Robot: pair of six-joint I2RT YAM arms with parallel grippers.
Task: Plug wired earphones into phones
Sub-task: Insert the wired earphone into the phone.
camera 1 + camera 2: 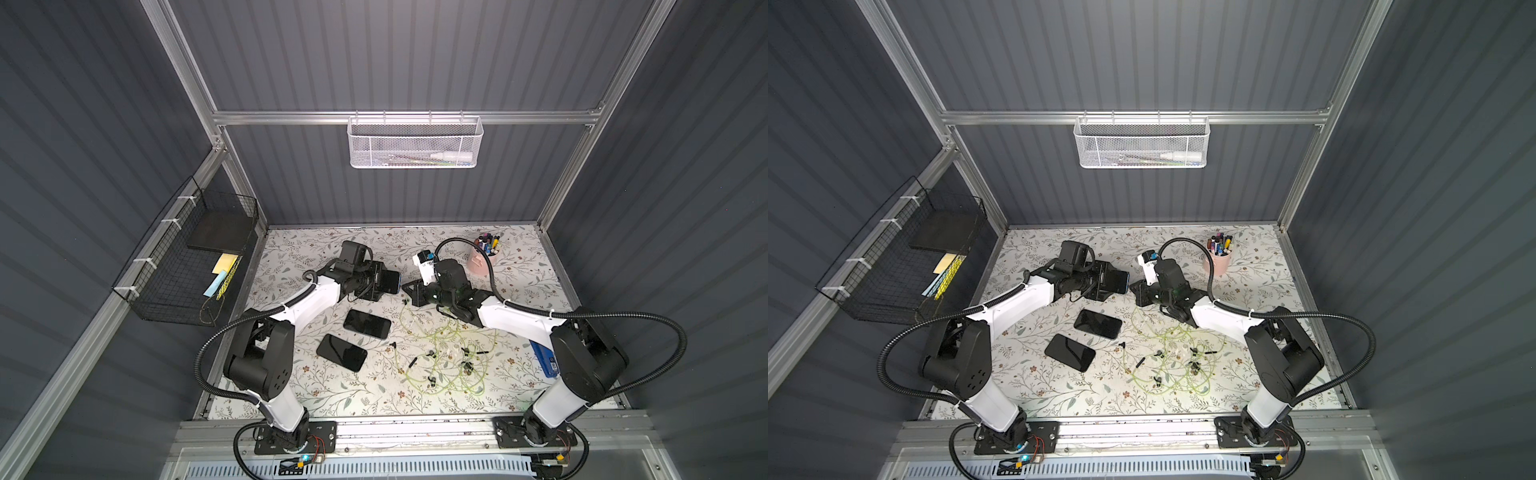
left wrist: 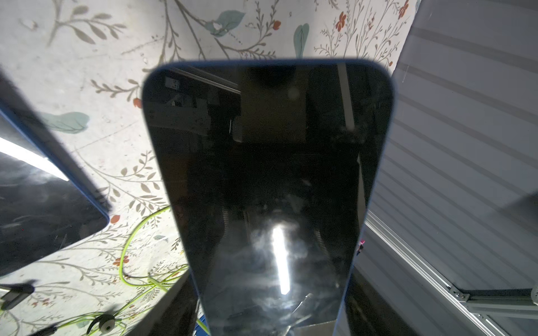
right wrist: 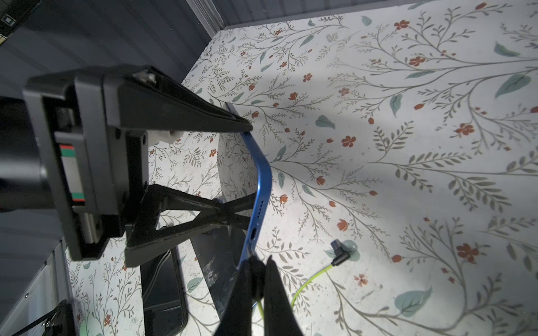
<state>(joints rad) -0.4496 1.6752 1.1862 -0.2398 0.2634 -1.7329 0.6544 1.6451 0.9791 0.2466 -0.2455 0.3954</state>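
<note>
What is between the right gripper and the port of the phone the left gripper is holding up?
Nothing visible. In the right wrist view the port on the blue edge of the held phone is bare, just beyond the shut right gripper. The left gripper clamps the phone farther along, clear of it.

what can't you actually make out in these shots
Whether the right gripper pinches a plug: right wrist view, its shut fingertips cover that spot; too small in both top views.
Blue object: in a top view, mostly behind the right arm.
White mesh basket contents: both top views, blurred behind mesh.
Held phone, gripped end: left wrist view, cut by the picture's edge.
</note>
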